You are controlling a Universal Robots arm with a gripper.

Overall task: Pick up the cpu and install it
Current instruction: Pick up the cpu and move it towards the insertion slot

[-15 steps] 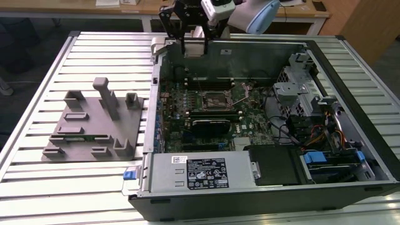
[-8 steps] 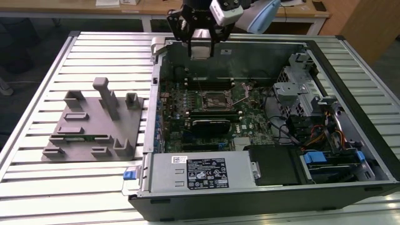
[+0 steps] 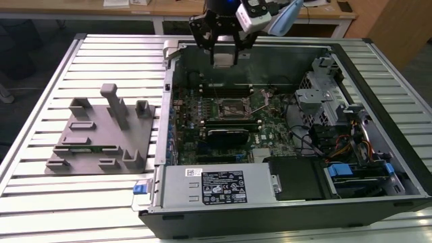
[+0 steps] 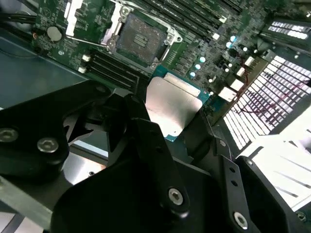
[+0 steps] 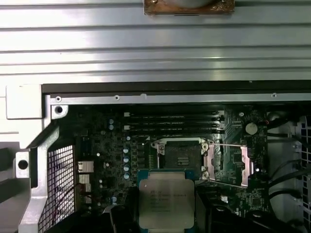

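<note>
- We see a slatted metal table (image 3: 40, 202) carrying everything, with an open computer case (image 3: 304, 217) lying on its side towards the exterior view's right.
- The arm comes in from the far side of the scene. Its wrist points straight down over the far edge of the case, above the motherboard (image 3: 202, 106).
- A grey fixture plate (image 3: 94, 136) with upright blocks lies on the table at the exterior view's left, just beside the case and well apart from the arm.
- A boxy power supply (image 3: 216, 185) sits in the near part of the case.
- The gripper (image 3: 224, 53) hangs in the air, clear of the board. We find its black fingers (image 4: 150, 145) closed against opposite edges of the cpu (image 5: 166, 201), pinching it.
- The cpu (image 4: 172, 109) is held metal face up, roughly level, above the board and to the far side of the socket.
- The socket (image 5: 181, 158) lies bare in the middle of the board, with its retaining frame (image 5: 243, 162) swung open beside it.
</note>
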